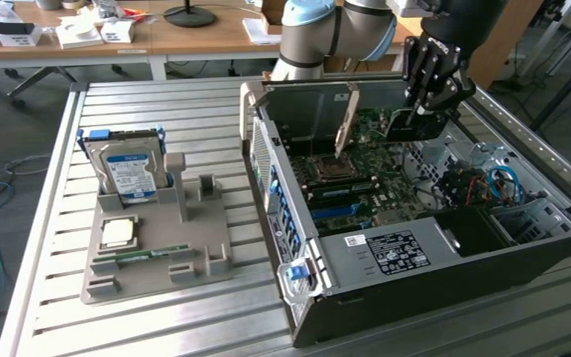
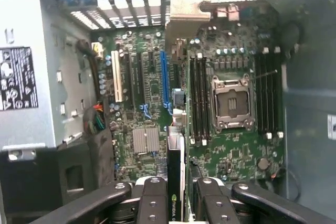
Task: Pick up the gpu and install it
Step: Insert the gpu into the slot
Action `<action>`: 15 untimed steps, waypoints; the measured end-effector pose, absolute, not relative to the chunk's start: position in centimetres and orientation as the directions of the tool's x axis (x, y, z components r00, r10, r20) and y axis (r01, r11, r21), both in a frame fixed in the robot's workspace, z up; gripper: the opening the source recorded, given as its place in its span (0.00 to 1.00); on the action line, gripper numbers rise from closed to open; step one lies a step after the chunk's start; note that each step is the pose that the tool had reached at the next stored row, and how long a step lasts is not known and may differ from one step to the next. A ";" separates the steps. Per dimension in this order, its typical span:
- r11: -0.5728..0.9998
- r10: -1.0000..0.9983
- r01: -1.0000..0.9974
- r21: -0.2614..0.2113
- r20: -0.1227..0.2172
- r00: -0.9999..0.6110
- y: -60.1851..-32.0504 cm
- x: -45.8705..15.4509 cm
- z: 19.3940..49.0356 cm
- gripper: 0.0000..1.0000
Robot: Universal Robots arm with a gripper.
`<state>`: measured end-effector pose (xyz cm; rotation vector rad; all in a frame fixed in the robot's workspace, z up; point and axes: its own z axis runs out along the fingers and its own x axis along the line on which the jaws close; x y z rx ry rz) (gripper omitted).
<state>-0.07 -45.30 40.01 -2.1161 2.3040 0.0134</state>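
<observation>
In the exterior view the claw reaches down into the open computer case and is clenched on the graphics card; the card hangs upright on edge over the motherboard, well apart from the grey holder and its hard drive on the exterior view's left; whether its lower edge touches the board I cannot tell. In the wrist view the fingers pinch the graphics card by its two faces; it shows edge-on, between the long blue slot and the processor socket. I judge it light and stiff but fragile; best held by the bare board edges, away from the contacts, and kept straight, never forced.
</observation>
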 end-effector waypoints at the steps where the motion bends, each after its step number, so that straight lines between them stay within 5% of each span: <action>1: 0.082 -0.996 -0.997 -0.003 -0.015 -0.082 -45.3 -0.1 40.0 0.26; 15: -0.019 -1.000 -1.000 -0.003 -0.016 0.019 -45.3 -0.1 39.7 0.26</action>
